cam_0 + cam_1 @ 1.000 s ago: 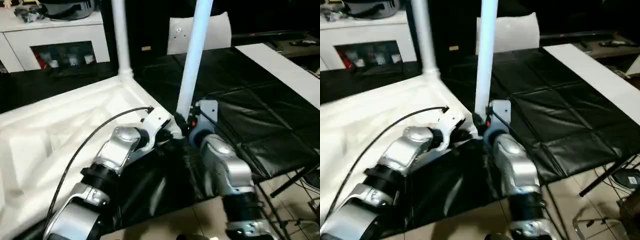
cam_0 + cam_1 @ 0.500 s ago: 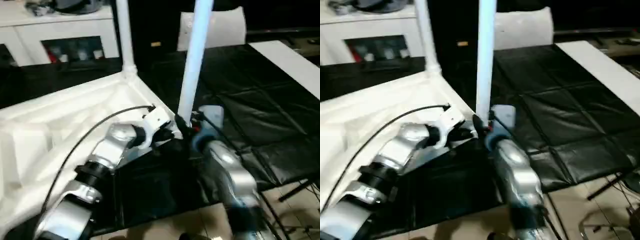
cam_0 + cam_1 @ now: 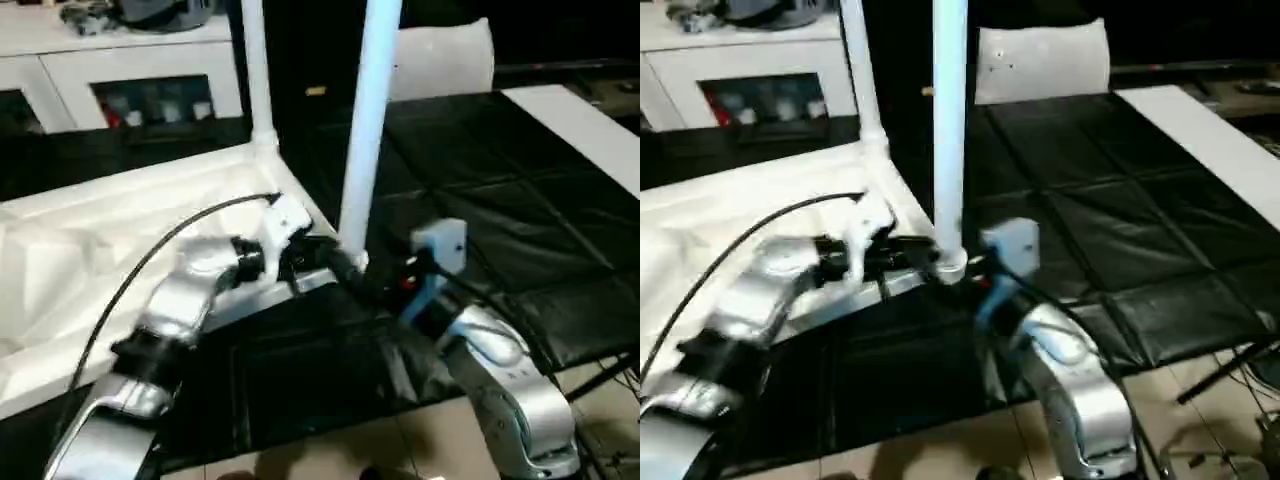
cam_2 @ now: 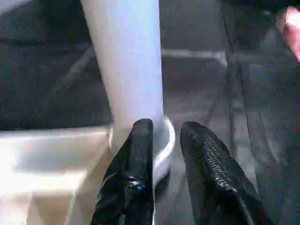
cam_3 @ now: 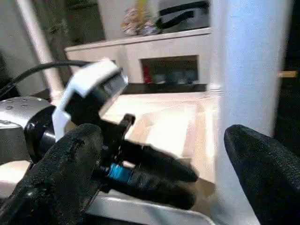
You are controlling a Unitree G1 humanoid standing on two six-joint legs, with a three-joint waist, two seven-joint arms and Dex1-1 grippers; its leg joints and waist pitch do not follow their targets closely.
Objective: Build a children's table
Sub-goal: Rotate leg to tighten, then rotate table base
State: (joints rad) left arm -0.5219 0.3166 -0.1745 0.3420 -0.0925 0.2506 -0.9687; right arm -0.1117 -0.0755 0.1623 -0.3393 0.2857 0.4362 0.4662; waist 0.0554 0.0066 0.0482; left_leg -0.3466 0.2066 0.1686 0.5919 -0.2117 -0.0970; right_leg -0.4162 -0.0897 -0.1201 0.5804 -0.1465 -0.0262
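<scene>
Smooth round leg in ribbed tabletop socket, left fingers slightly parted, right fingers spread wide.

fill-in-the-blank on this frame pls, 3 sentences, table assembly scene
1. The near leg stands upright in a corner ____ of the tabletop.
2. The right gripper has its fingers wide ____, not clamping the leg.
3. Legs standing upright in the tabletop: ____.

Missing words: socket; open; at least three
</scene>
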